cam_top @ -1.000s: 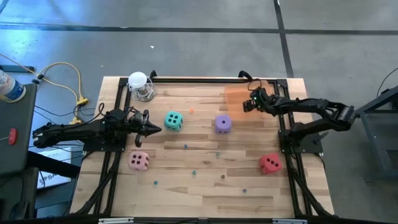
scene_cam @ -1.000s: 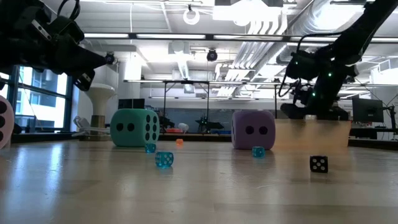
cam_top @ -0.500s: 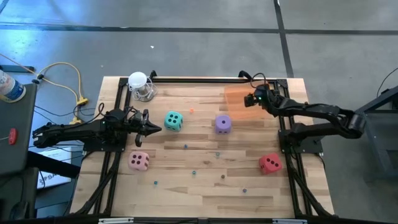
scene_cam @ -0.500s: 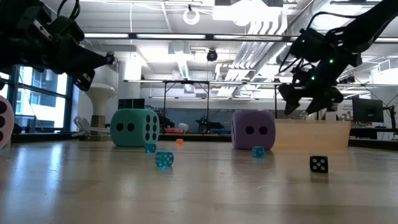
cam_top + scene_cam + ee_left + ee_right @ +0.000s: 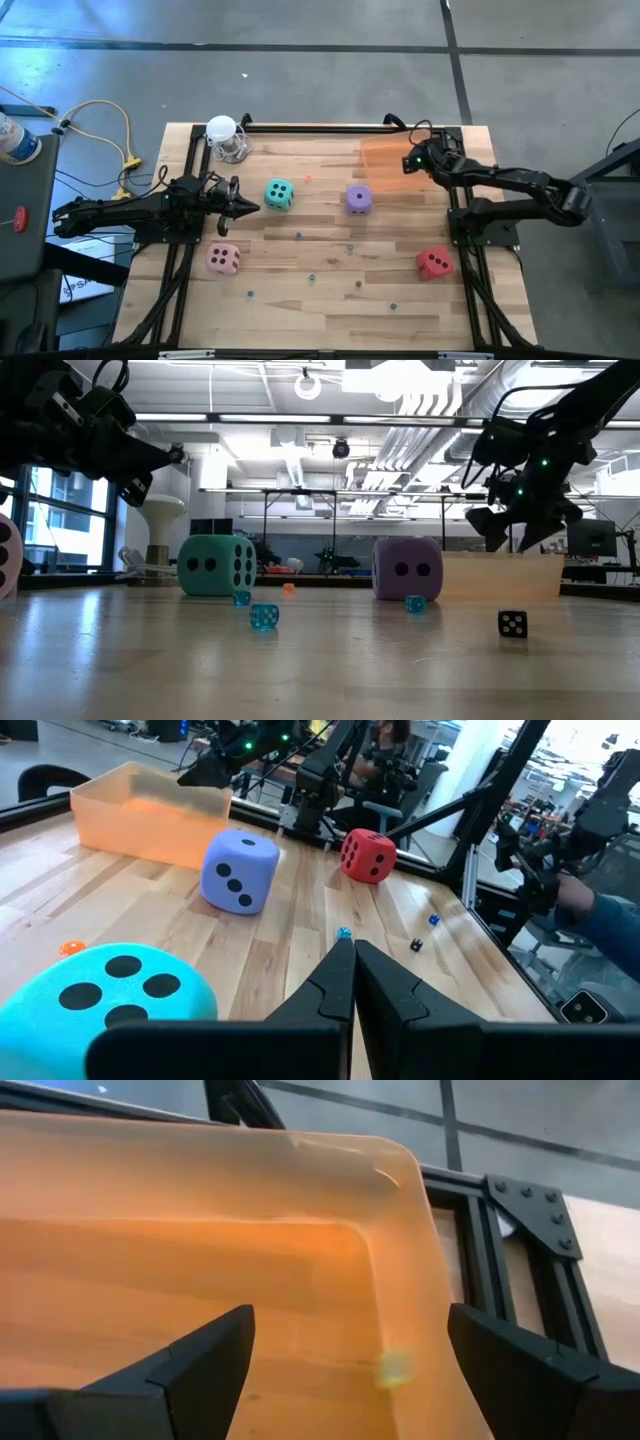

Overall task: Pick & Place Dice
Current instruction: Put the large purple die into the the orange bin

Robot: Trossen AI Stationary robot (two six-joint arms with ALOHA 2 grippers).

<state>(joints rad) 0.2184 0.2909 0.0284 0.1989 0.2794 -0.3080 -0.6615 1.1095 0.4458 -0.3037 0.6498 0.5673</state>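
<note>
Orange bin (image 5: 385, 160) lies under my empty, spread right gripper (image 5: 412, 160), so descending risks striking its wall, while my left gripper (image 5: 247, 206) waits closed.

bright, even overhead light from ceiling strips, soft faint shadows, glare on the tabletop (image 5: 330, 660), blurred near foreground

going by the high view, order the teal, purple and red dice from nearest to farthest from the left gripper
Measured from the shut left gripper:
1. teal die, just beyond its tips, toward the table's middle.
2. purple die, past the teal one, near the orange bin.
3. red die, far over on the right side.
</note>
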